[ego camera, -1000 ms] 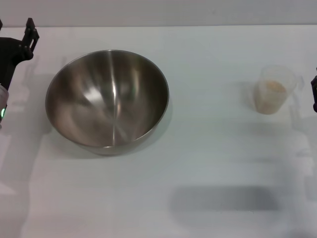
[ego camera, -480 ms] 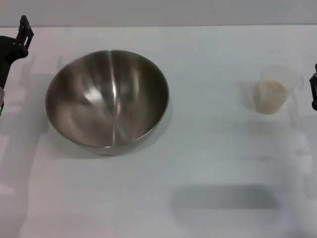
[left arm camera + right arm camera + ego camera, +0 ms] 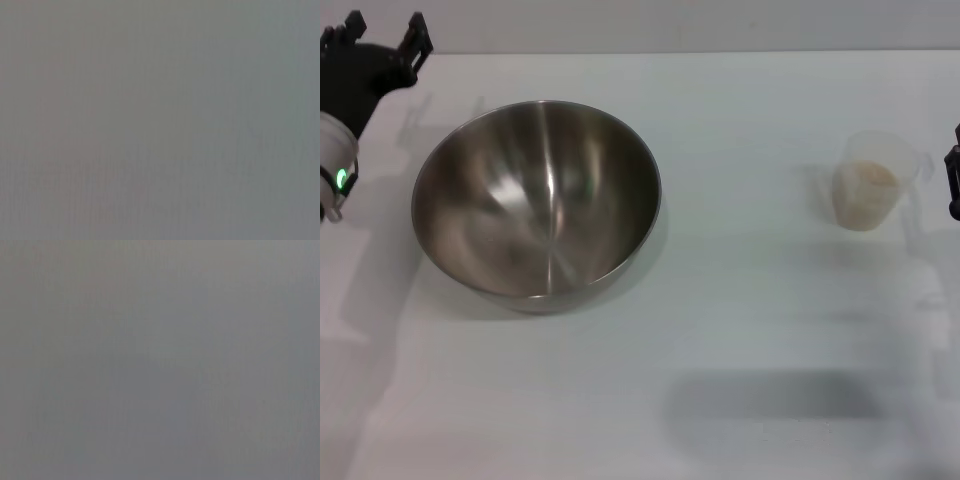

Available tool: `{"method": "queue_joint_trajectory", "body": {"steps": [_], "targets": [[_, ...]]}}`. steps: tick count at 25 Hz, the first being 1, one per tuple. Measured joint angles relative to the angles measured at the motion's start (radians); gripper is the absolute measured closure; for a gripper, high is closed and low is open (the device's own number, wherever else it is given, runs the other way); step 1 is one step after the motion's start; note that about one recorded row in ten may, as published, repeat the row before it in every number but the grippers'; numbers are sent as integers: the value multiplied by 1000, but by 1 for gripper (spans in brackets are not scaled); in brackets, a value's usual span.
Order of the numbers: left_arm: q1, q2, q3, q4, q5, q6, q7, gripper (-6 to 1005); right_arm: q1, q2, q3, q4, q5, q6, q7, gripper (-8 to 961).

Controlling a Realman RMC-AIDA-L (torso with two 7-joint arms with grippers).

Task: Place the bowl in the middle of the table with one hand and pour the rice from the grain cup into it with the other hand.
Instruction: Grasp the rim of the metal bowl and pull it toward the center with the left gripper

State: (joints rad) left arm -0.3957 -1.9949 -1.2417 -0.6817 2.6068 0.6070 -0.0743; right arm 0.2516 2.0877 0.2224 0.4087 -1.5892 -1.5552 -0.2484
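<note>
Steel mixing bowl (image 3: 537,200) sits left of the table's (image 3: 740,330) centre, empty. Off its far-left rim the left gripper (image 3: 386,38) hangs with fingers spread, holding nothing, apart from the bowl, which lies toward the middle and nearer the robot from it. This arm is the closer one for the bowl. Well to the right stands the grain cup (image 3: 875,183) with rice (image 3: 866,195) inside. Just beside the cup, the right gripper (image 3: 954,180) shows only an edge; I cannot tell its state.
</note>
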Motion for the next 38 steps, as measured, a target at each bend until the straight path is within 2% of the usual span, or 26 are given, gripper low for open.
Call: {"method": "queue_joint_trajectory", "body": {"steps": [2,3,4,7,8,9,10,11,12,13,15,16,17,18,21,29,38], "targets": [[26,13,-34,-93,13,-81,-2,273,2,0,0,-1,0,0,0,386],[63,22,-87,-228,42,-201,-2,273,2,0,0,-1,0,0,0,386],[63,22,-87,-228,42,-201,-2,273,2,0,0,-1,1,0,0,386],[107,25,-176,-425,98,-453,6,273,3,0,2,-2,2,0,0,386],[123,21,-237,-553,128,-641,12,273,6,0,4,-4,2,0,0,386],[123,21,-237,-553,128,-641,12,273,7,-1,4,-7,3,0,0,386],[128,18,-267,-619,136,-740,17,273,7,-1,4,-7,3,0,0,386],[132,14,-300,-704,138,-894,38,273,12,-1,3,-12,4,0,0,386],[132,14,-300,-704,138,-894,38,273,12,-1,3,-12,4,0,0,386],[134,11,-314,-741,136,-963,51,273,16,-1,3,-13,4,0,0,386],[137,-3,-348,-825,133,-1103,82,273,18,-1,2,-13,3,0,0,386],[138,-28,-386,-894,132,-1245,126,273,24,0,1,-13,2,0,0,386],[138,-28,-386,-894,132,-1245,126,273,24,0,1,-13,2,0,0,386],[132,-48,-416,-929,132,-1334,160,273,29,0,0,-13,2,0,0,386],[119,-68,-459,-985,128,-1476,203,274,36,0,0,-16,1,0,0,387],[122,-66,-496,-1070,111,-1638,212,273,41,0,-8,-20,-1,-1,-1,387],[111,-65,-501,-1079,105,-1767,235,273,45,1,-27,-24,-3,-3,-2,386]]}}
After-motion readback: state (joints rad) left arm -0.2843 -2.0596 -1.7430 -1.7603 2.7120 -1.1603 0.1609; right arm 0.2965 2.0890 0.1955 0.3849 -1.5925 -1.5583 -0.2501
